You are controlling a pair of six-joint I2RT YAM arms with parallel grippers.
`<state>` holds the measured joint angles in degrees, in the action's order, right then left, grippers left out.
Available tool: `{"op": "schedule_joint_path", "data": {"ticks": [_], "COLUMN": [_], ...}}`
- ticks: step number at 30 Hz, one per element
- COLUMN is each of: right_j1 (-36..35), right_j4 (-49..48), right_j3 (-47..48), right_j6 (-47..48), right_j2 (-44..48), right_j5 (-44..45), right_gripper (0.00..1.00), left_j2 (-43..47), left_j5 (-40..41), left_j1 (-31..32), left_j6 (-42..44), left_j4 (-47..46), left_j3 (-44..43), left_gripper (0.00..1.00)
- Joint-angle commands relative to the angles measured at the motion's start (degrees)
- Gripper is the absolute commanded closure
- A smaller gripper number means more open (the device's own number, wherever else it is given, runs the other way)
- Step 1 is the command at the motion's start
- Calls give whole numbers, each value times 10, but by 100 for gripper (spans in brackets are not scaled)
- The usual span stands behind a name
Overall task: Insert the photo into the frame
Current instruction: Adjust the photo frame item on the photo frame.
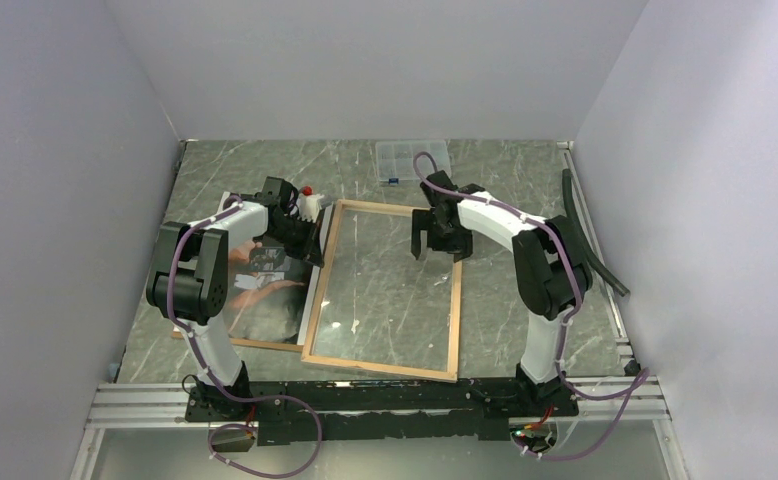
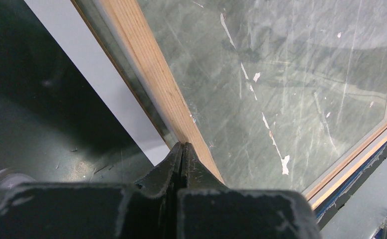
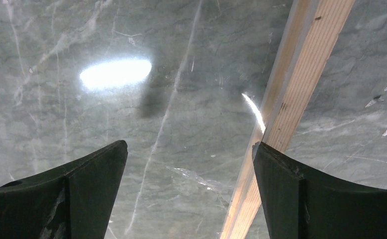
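The frame (image 1: 381,367) lies flat in the middle of the table, light wood back up, with the marble showing through its clear pane (image 1: 385,290). The photo (image 1: 270,300) lies picture side up just left of the frame, under my left arm. My left gripper (image 1: 314,244) is shut, its tip touching the frame's left rail (image 2: 151,74). In the left wrist view the gripper (image 2: 183,146) holds nothing that shows, and the photo's dark picture (image 2: 32,99) is beside it. My right gripper (image 1: 433,250) is open over the pane near the frame's right rail (image 3: 301,89). It (image 3: 189,159) is empty.
A brown backing board (image 1: 230,343) lies under the photo, with its near edge showing. A clear plastic compartment box (image 1: 413,160) sits at the back. A small white object with a red top (image 1: 308,202) stands behind my left gripper. A long dark strip (image 1: 590,235) lies along the right wall.
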<state>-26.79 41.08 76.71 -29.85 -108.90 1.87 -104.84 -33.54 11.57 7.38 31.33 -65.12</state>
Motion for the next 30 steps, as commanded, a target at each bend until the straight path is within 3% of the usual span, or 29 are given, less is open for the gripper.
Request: {"op": "schedule_joint_path", "data": {"ticks": [1, 8, 20, 30], "right_j1": [-47, -72, -86, -53], "right_j4": [-8, 28, 30, -29], "right_j3": [30, 65, 73, 51], "right_j6": [-30, -28, -17, 18], "right_j2": [-27, -43, -59, -1], "right_j5": [-34, 44, 64, -23], "right_gripper": [0, 0, 0, 0], "left_j2": [-24, -25, -20, -14], "left_j5": [8, 10, 7, 9], "left_j1": [13, 13, 11, 9], "left_j6": [19, 20, 24, 26], "left_j4": [20, 22, 33, 36], "left_j3": [18, 15, 11, 16], "left_gripper": [97, 97, 97, 97]}}
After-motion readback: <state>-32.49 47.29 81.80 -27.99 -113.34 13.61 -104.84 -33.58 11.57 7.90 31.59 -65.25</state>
